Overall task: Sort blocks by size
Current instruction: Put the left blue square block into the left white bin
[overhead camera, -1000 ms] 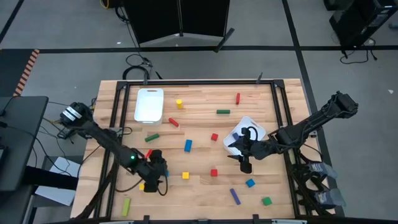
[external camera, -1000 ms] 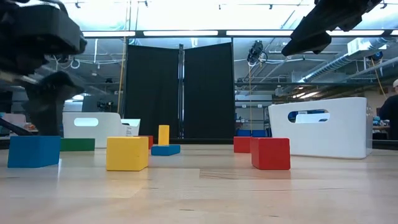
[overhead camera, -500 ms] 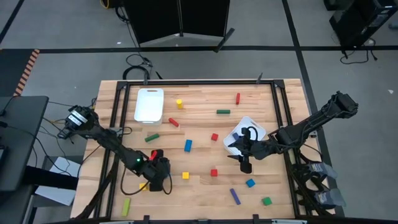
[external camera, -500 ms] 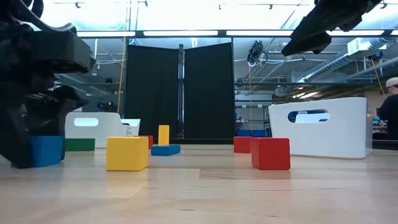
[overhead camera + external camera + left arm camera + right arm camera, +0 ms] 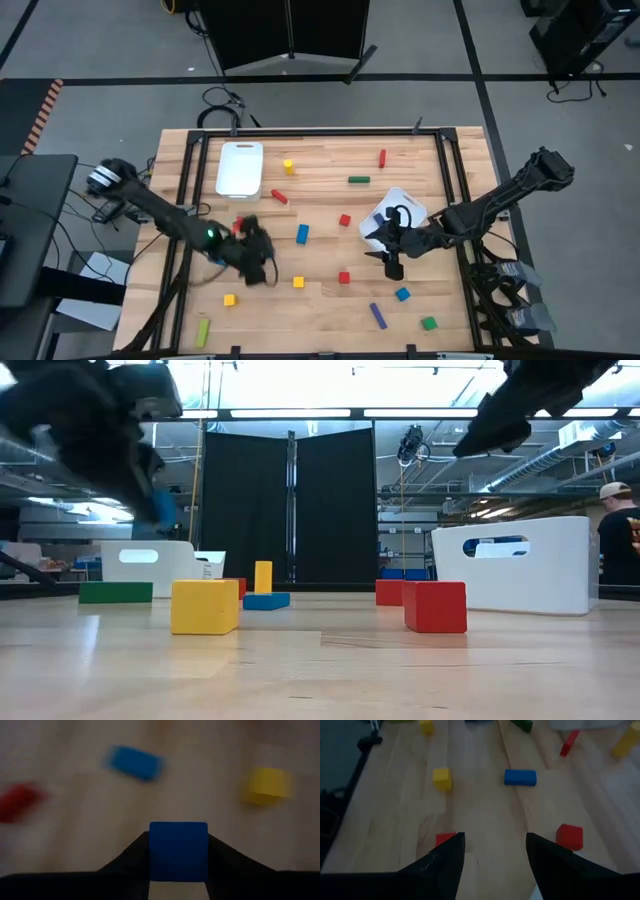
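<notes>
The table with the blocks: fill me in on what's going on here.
Two robot arms are sorting coloured blocks on a wooden table. The left gripper holds a small blue cube between its fingers, lifted off the table. The right gripper hangs open and empty above the table beside one white bin. A second white bin sits at the far left. Other blocks lie scattered, among them a yellow cube and a red cube.

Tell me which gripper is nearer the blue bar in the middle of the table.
Left. The left gripper, shut on a blue cube, is just beside the blue bar. The right gripper hangs open farther off, near the white bin.
</notes>
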